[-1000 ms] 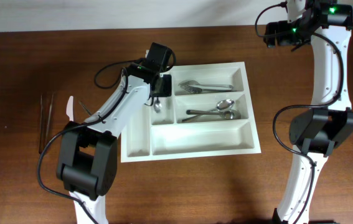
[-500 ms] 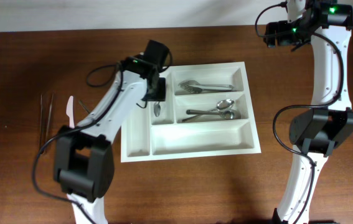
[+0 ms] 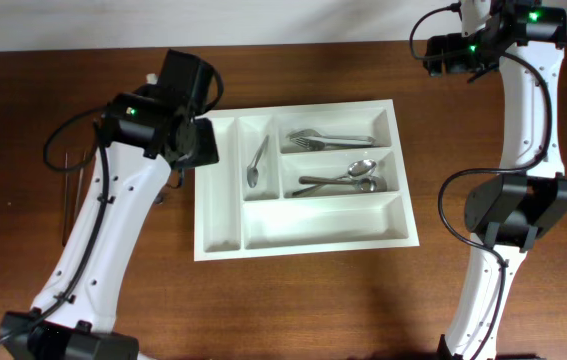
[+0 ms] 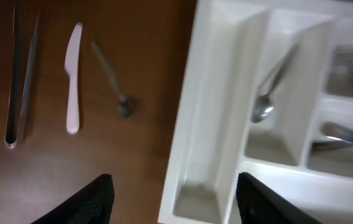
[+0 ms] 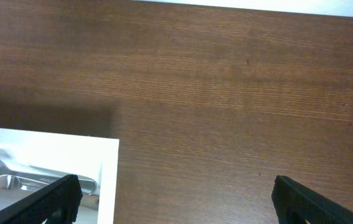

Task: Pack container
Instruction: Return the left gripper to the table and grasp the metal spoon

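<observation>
The white container [image 3: 323, 215] lies mid-table. A spoon [image 3: 256, 162] lies in its second narrow compartment, and shows in the left wrist view [image 4: 268, 90]. Forks [image 3: 328, 137] fill the top wide compartment and spoons [image 3: 348, 178] the middle one. My left gripper [image 3: 193, 145] is open and empty, above the container's left edge [image 4: 207, 124]. My right gripper [image 3: 450, 52] is open and empty at the far right, over bare wood [image 5: 176, 202], beside the container's corner [image 5: 51, 146].
On the table left of the container lie metal tongs [image 4: 20, 74], a white plastic knife [image 4: 72, 78] and a small dark spoon [image 4: 111, 81]. The tongs show in the overhead view [image 3: 65, 205]; my left arm covers the knife there. A wall edge runs along the back.
My left gripper let go of the spoon in the narrow compartment, rose and swung left off the container. The right arm has not moved.
</observation>
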Available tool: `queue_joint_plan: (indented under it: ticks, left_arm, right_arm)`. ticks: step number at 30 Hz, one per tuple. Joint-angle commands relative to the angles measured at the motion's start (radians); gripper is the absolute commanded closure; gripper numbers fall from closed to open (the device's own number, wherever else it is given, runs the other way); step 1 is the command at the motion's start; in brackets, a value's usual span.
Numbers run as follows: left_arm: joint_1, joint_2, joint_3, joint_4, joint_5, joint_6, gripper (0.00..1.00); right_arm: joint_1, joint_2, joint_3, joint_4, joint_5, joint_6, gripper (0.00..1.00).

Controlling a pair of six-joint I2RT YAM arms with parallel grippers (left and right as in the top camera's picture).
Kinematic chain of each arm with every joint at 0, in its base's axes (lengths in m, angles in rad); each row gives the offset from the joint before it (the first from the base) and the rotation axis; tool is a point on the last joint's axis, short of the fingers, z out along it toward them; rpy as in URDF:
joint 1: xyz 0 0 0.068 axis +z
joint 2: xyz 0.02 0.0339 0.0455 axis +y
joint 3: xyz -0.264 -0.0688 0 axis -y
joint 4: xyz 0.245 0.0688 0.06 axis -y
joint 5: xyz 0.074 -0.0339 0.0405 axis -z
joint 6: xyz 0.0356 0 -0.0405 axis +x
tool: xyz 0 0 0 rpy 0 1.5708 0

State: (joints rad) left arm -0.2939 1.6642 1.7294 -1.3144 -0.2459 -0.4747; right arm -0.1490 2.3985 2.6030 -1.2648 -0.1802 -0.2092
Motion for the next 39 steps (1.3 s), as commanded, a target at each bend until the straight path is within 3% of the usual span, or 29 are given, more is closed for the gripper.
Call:
queue_joint_plan:
  ticks: [1,15,25,32,39]
  left_arm:
    - [0.034,0.015,-0.108,0.016,-0.024,-0.084,0.36]
    - [0.200,0.015,-0.398,0.357,0.021,-0.101,0.36]
    - [0.220,0.024,-0.595,0.593,0.021,-0.101,0.37]
    - [0.220,0.047,-0.655,0.701,0.021,-0.101,0.44]
    - [0.254,0.165,-0.655,0.765,0.025,-0.101,0.44]
  right_arm:
    - [0.004,-0.024,0.018,0.000,0.009,0.009,0.01]
    - [0.004,-0.024,0.018,0.000,0.009,0.008,0.01]
    - [0.004,-0.024,0.018,0.000,0.009,0.009,0.01]
    - [0.004,-0.024,0.018,0.000,0.009,0.009,0.01]
    - [0.004,-0.024,0.018,0.000,0.009,0.009,0.02]
